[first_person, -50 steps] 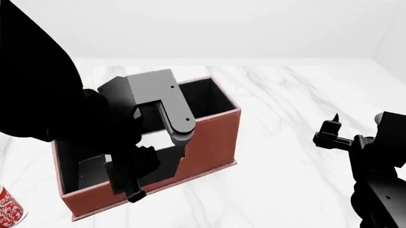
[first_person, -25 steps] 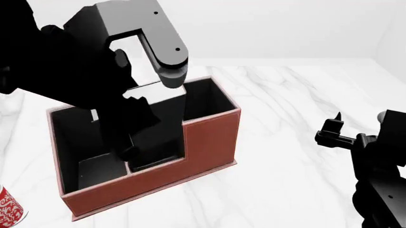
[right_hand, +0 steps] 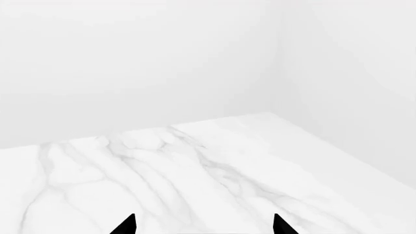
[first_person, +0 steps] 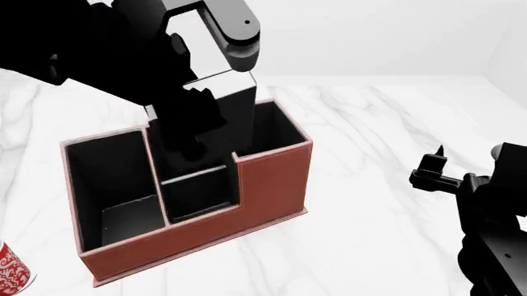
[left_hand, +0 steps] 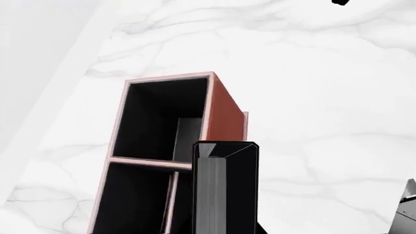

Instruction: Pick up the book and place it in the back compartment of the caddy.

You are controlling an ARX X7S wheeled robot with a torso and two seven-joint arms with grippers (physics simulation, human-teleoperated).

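Book [first_person: 239,108] hangs upright, long axis vertical, clenched in your left gripper [first_person: 197,117] directly over the caddy's [first_person: 272,185] back compartment [first_person: 197,157]; right gripper [first_person: 432,166] idles spread, well apart.

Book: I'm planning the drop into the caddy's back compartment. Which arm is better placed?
Left. The left gripper hangs over the caddy, apparently holding the black book upright above its cells. The right gripper sits open and empty, off to the side over the marble table.

matt red-brown leather-look caddy [first_person: 272,185] with black lining, on smooth white veined marble table [first_person: 387,135]
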